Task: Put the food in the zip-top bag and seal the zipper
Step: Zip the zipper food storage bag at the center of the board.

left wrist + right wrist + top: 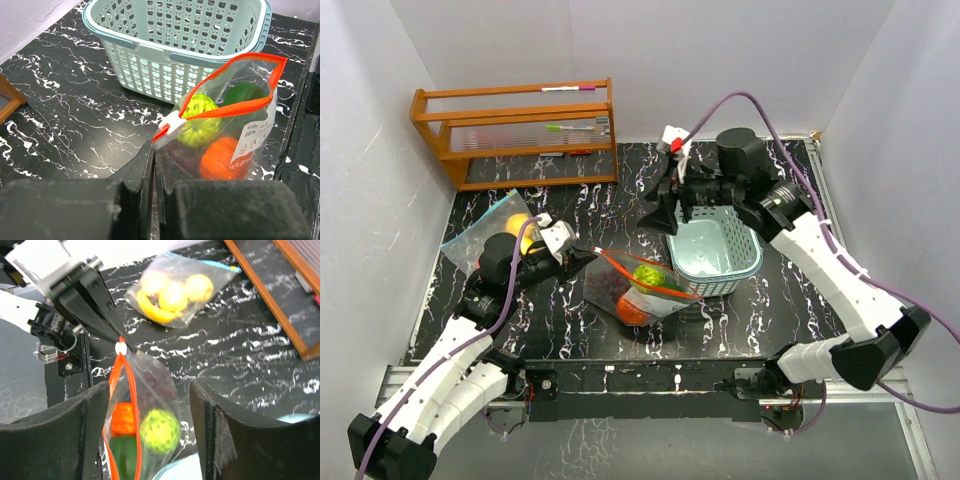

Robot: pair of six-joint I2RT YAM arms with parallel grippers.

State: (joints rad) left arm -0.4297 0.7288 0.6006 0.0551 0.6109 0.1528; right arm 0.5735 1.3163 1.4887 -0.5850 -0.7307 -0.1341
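Left gripper [153, 156] pinched on clear crinkly zip-top bag [256, 129], probably its white slider [172, 125] | right gripper [149, 390] spread wide | bumpy green fruit [197, 120] inside

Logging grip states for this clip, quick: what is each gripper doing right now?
Left gripper: closed, pinching the zipper end of the zip-top bag.
Right gripper: open, fingers wide apart, holding nothing.

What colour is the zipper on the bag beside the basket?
Orange zipper; clearest in left wrist view.
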